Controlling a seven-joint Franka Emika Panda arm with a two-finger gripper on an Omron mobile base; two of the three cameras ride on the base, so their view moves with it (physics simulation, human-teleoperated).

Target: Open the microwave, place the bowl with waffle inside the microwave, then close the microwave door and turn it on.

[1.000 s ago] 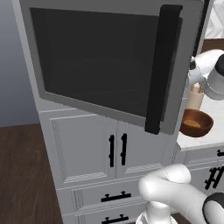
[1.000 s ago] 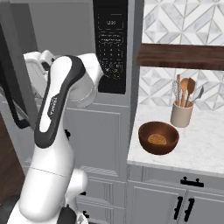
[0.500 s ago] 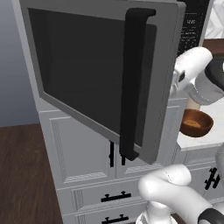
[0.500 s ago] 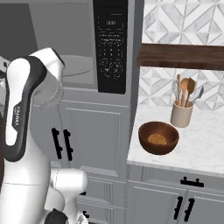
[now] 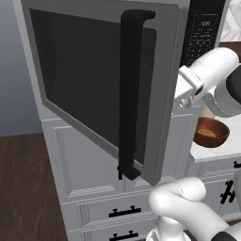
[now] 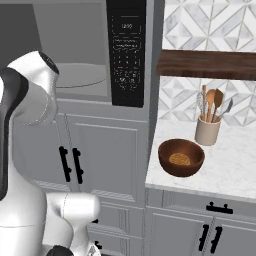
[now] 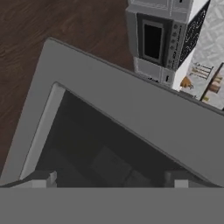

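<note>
The microwave (image 6: 75, 55) stands open, its grey cavity bare beside the black keypad panel (image 6: 127, 50). The microwave door (image 5: 103, 84) is swung far out toward me, its black bar handle (image 5: 129, 94) facing the left base camera. My arm (image 5: 202, 80) reaches in behind the door's free edge. In the hand view my gripper (image 7: 111, 180) is open, its fingertips (image 7: 41, 179) wide apart with nothing between them, close to the door's inner face (image 7: 131, 113). The bowl with waffle (image 6: 181, 157) sits on the white counter right of the microwave, also the bowl (image 5: 212, 132).
A beige cup of wooden utensils (image 6: 207, 130) stands behind the bowl under a dark wooden shelf (image 6: 207, 64). Grey cabinet doors with black handles (image 6: 70, 165) lie below the microwave. Dark wood floor (image 5: 23, 188) spreads to the left. My own arm (image 6: 30, 100) fills the left of the right base view.
The microwave door has swung much further open, toward the left base camera. My arm has moved leftward with it, uncovering the microwave cavity in the right base view.
</note>
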